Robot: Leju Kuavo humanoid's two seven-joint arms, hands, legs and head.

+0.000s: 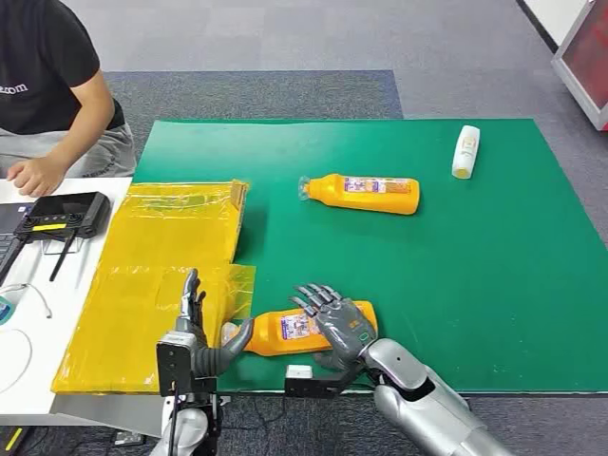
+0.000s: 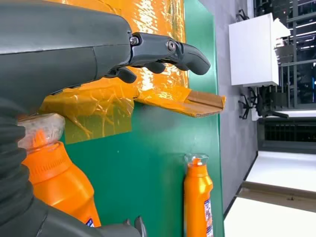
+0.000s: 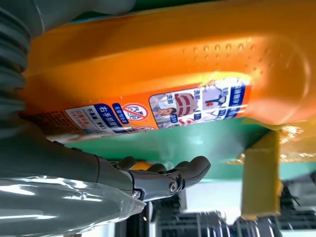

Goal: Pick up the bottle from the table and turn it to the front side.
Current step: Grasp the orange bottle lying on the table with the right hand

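An orange bottle point(image 1: 287, 332) lies on its side at the near edge of the green mat point(image 1: 465, 285), cap toward the left, label up. My left hand point(image 1: 197, 334) stands at its cap end, fingers straight and apart, thumb touching the neck. The left wrist view shows the plastic-wrapped cap point(image 2: 41, 129) between thumb and outstretched fingers point(image 2: 164, 52). My right hand point(image 1: 337, 323) lies over the bottle's base end with fingers spread flat. Close up in the right wrist view, the bottle point(image 3: 168, 64) runs alongside straight fingers point(image 3: 168, 180).
A second orange bottle point(image 1: 370, 195) lies mid-mat and a small white bottle point(image 1: 465, 152) at the far right. Cardboard covered with yellow tape lies over the mat's left edge. A person point(image 1: 50, 95) sits at the white table point(image 1: 28, 351), by a black device point(image 1: 65, 214).
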